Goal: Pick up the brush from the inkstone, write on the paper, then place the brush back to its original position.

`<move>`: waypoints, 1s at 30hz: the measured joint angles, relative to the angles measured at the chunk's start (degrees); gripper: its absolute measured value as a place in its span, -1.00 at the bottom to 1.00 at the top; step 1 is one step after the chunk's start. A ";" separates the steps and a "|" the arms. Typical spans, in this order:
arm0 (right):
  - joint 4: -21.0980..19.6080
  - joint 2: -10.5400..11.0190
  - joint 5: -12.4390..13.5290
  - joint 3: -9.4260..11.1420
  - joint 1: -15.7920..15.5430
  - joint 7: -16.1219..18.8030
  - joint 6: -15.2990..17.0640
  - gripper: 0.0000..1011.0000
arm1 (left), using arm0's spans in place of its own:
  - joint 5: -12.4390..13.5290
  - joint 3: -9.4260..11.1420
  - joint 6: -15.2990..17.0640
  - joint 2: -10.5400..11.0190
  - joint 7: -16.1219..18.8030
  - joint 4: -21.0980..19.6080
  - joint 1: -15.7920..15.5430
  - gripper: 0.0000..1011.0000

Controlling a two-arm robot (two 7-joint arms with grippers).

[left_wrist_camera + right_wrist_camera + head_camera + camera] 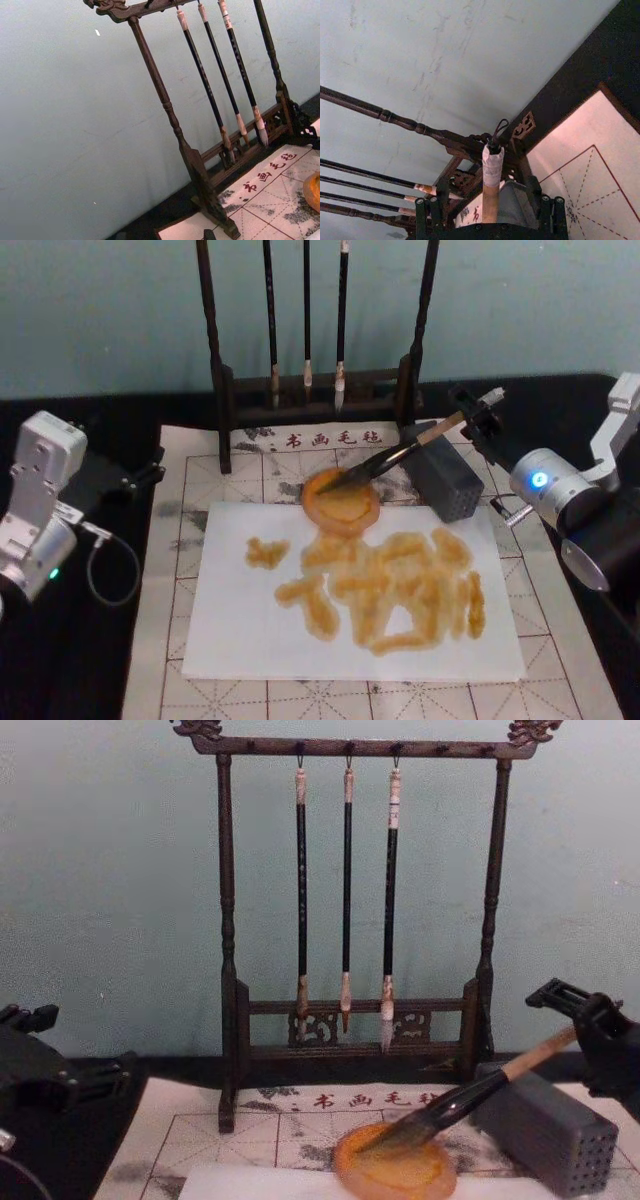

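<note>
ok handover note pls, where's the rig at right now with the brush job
Right gripper: around the upper handle of the brush, fingers either side; grip not confirmed.
Left gripper: parked at the table's left, away from the work.
Brush: tip resting in the inkstone, shaft leaning on the grey block.
Paper: already covered in amber strokes.
Left: confirm the brush is settled, release, pull the right arm back.

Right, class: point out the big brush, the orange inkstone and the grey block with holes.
brush [400, 454], head view, dark lower shaft.
inkstone [395, 1172], chest view, amber inner surface.
grey block [545, 1128], chest view, side face.
</note>
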 joint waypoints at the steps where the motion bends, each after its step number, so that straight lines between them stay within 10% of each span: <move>1: -0.44 0.29 0.22 -0.05 -0.31 0.00 -0.11 0.98 | 0.00 0.00 0.00 0.00 0.00 0.00 0.00 0.98; 21: -15.70 8.58 2.34 0.24 -10.93 -1.79 -3.54 0.98 | 0.00 0.00 0.00 0.00 0.00 0.00 0.00 0.98; 30: -22.22 12.16 -6.57 -1.95 -14.92 -0.21 -7.63 0.98 | 0.00 0.00 0.00 0.00 0.00 0.00 0.00 0.98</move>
